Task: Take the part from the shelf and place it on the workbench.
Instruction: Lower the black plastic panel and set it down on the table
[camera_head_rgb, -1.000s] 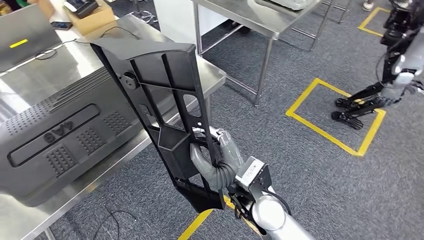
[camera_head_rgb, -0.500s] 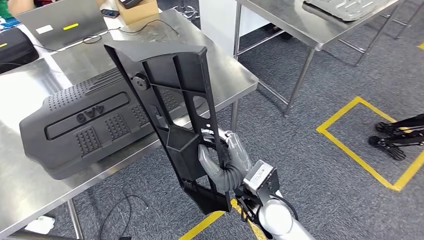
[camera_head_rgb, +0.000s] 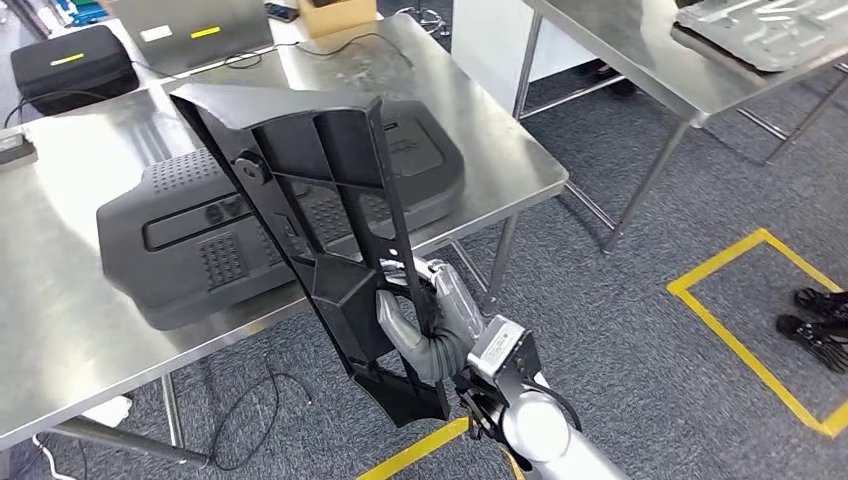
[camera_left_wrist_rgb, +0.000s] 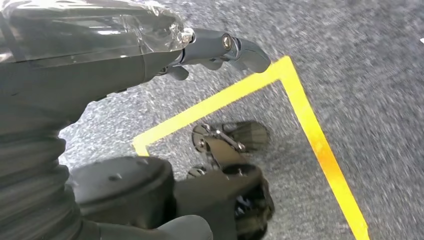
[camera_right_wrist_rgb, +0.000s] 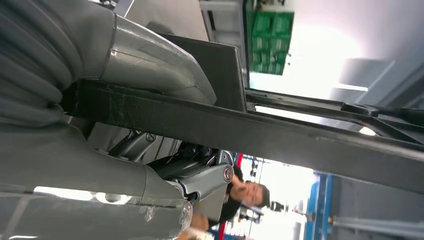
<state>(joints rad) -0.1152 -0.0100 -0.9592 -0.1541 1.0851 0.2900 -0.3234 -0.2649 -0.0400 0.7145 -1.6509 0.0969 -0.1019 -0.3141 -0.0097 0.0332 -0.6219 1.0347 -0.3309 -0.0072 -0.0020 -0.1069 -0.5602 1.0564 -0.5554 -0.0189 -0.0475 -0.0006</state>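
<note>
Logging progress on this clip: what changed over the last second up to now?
The whole head view has shifted, so the robot turned toward the workbench; the things themselves did not move. The right hand still grips the black part upright near its lower end. The big black cover stays on the workbench.

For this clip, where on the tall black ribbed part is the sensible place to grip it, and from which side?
Low on the black ribbed part, around a rib beside one of its cut-outs, coming from the open ribbed face. The right hand grips it there now, fingers through an opening. The panel stands nearly upright and narrows downward; the ribs give edges to wrap, while the top end looks too wide.
</note>
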